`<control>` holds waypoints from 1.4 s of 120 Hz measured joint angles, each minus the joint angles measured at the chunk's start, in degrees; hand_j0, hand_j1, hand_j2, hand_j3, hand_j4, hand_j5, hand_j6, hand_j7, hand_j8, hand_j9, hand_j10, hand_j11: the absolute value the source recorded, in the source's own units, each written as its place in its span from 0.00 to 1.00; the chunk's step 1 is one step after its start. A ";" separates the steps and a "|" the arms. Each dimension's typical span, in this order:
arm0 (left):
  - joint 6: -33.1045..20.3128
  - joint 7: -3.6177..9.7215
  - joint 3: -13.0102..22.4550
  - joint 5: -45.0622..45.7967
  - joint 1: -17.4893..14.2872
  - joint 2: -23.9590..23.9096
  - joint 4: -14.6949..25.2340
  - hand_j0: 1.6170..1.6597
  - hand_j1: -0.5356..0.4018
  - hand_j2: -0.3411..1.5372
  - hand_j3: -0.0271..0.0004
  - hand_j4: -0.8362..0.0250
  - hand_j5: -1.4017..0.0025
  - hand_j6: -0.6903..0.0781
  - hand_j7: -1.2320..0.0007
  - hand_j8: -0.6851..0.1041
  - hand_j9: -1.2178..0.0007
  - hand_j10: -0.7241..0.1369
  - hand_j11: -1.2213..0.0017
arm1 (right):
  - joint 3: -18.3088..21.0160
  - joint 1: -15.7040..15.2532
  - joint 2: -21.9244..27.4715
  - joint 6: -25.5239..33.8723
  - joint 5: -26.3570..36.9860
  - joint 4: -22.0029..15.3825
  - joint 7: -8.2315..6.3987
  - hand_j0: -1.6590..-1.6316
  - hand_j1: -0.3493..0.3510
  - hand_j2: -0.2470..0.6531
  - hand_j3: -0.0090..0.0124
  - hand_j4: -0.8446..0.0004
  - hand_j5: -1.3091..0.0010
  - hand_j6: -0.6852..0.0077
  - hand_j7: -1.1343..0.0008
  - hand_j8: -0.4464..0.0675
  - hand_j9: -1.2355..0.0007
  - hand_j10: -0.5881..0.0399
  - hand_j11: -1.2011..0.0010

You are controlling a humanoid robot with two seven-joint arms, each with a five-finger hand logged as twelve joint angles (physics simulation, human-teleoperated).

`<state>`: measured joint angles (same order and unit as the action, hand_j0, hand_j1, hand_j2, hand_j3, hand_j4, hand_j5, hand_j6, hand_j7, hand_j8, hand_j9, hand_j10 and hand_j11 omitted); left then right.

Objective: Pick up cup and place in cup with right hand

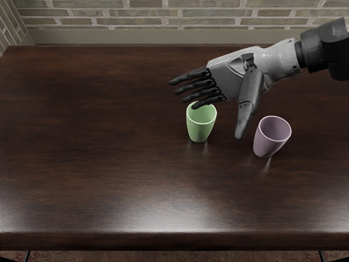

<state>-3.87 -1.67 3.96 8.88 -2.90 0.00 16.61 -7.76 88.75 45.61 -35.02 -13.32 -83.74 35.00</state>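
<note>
Across most of the view lies a dark wooden tabletop (109, 142), its front edge running along the bottom and its back edge parallel to a pale brick wall (163, 16). From the right edge enters the right arm (322, 46), ending in the right hand (234, 76), which is released: its fingers are spread, point toward the left edge and grasp nothing, while the thumb reaches down between the two cups.

The mauve cup (266, 143) stands upright toward the right edge, a little nearer the front edge than its neighbour. The green cup (199, 126) stands upright just right of the middle, about midway between back and front edges; one finger overlaps its rim in this view, and whether they touch cannot be told. The cups are apart, both mouths facing up, neither nested in the other.

Stage shown: the reach, before any grasp. Which cup is meant to be lifted is not stated; the lie of the fingers suggests the green one. The next move would call for lowering the hand beside that cup, fingers on one side and thumb on the other, then closing gently so as not to tip it. Lifting and nesting remain.
</note>
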 joint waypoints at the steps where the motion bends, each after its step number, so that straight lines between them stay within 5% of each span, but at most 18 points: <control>1: 0.00 0.00 0.00 0.00 0.00 0.00 0.00 0.96 0.94 0.18 0.98 0.97 0.99 0.89 1.00 0.86 1.00 0.84 0.99 | 0.03 0.03 -0.11 0.00 0.05 -0.04 0.00 0.04 0.01 0.27 0.42 0.99 0.99 0.98 0.99 0.85 0.99 0.92 0.99; 21: 0.00 0.00 0.00 0.00 0.00 0.00 0.00 0.96 0.94 0.18 0.99 0.97 0.99 0.89 1.00 0.86 1.00 0.84 0.99 | -0.06 1.26 -1.85 0.56 4.41 2.39 0.00 0.04 0.02 0.27 0.42 0.99 0.99 0.98 0.99 0.85 0.99 0.92 0.99; 37: 0.00 0.00 0.00 0.00 0.00 0.00 0.00 0.96 0.94 0.18 0.99 0.97 0.99 0.89 1.00 0.86 1.00 0.84 0.99 | 1.39 3.51 -7.11 15.72 19.59 7.03 0.00 0.04 0.02 0.27 0.42 0.99 0.99 0.97 0.99 0.85 0.99 0.92 0.99; 61: 0.00 0.00 0.00 0.00 0.00 0.00 0.00 0.96 0.94 0.18 0.99 0.97 0.99 0.89 1.00 0.86 1.00 0.84 0.99 | 17.64 8.19 -23.46 30.73 31.26 12.47 0.00 0.04 0.03 0.27 0.42 0.98 0.98 0.96 0.98 0.84 0.98 0.91 0.98; 76: 0.00 0.00 0.00 0.00 0.00 0.00 0.00 0.96 0.94 0.18 0.99 0.97 0.99 0.89 1.00 0.86 1.00 0.84 0.99 | 23.90 10.26 -27.90 34.23 32.27 12.31 0.00 0.04 0.03 0.27 0.42 0.98 0.98 0.96 0.98 0.83 0.98 0.91 0.98; 114: 0.00 0.00 0.00 0.00 0.00 0.00 0.00 0.96 0.94 0.18 0.99 0.97 0.99 0.89 1.00 0.86 1.00 0.84 0.99 | 26.20 10.42 -31.81 51.94 31.71 6.95 0.00 0.04 0.03 0.27 0.42 0.97 0.98 0.96 0.98 0.83 0.98 0.90 0.98; 168: 0.00 0.00 0.00 0.00 0.00 0.00 0.00 0.96 0.94 0.18 0.99 0.97 0.99 0.89 1.00 0.86 1.00 0.84 0.99 | 32.04 7.88 -34.44 54.63 31.59 7.00 0.00 0.04 0.06 0.27 0.42 0.95 0.96 0.93 0.96 0.79 0.96 0.88 0.96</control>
<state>-3.87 -1.67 3.95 8.88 -2.90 0.00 16.61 24.28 96.63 11.17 19.61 18.27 -76.73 35.00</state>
